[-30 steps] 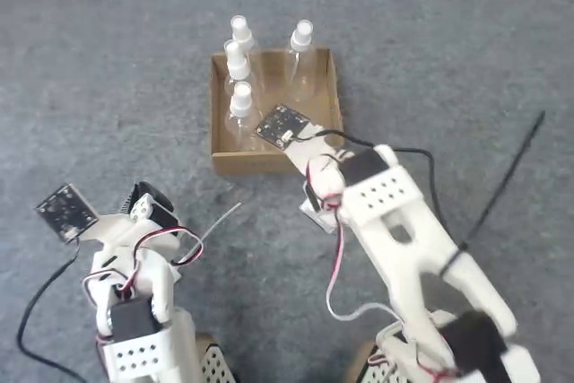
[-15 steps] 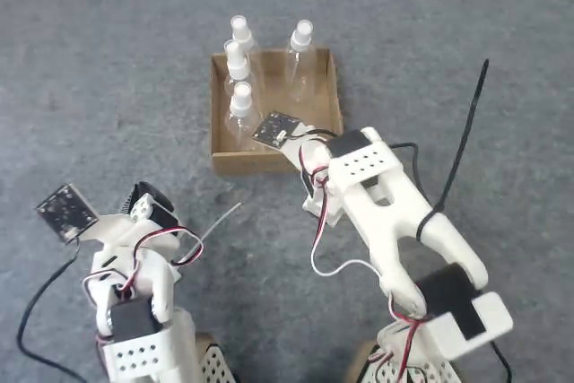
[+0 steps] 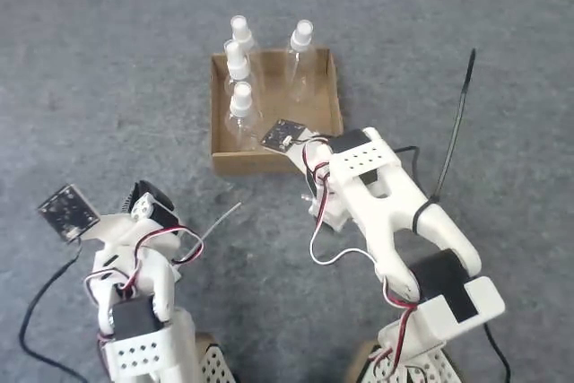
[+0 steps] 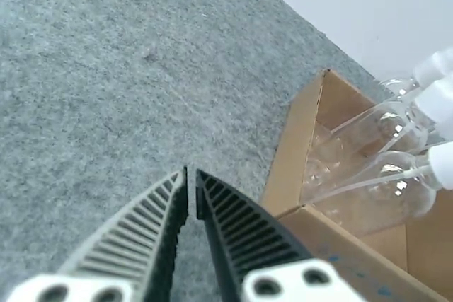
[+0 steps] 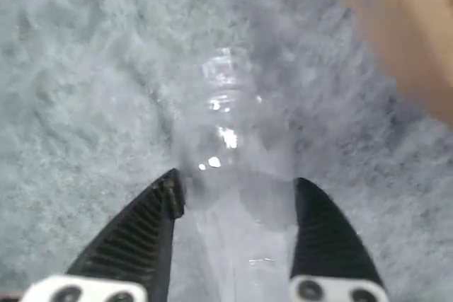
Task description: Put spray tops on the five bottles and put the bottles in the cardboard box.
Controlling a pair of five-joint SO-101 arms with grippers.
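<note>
Already four topped spray bottles (image 3: 239, 100) stand in the cardboard box (image 3: 216, 118). The right gripper (image 5: 233, 182) is closing around the fifth bottle (image 5: 223, 122), topless, on the carpet (image 3: 108, 87) near the box. It likely needs capping, then boxing. The left gripper (image 4: 191, 175) is pressed together, empty.

Bright, soft, even light from above covers the grey tabletop (image 3: 108, 69), leaving only faint shadows under both arms and along the near wall of the cardboard box (image 3: 242, 165), with small white glints on the boxed spray bottles (image 4: 375, 196) and the lone bottle (image 5: 225, 136).
</note>
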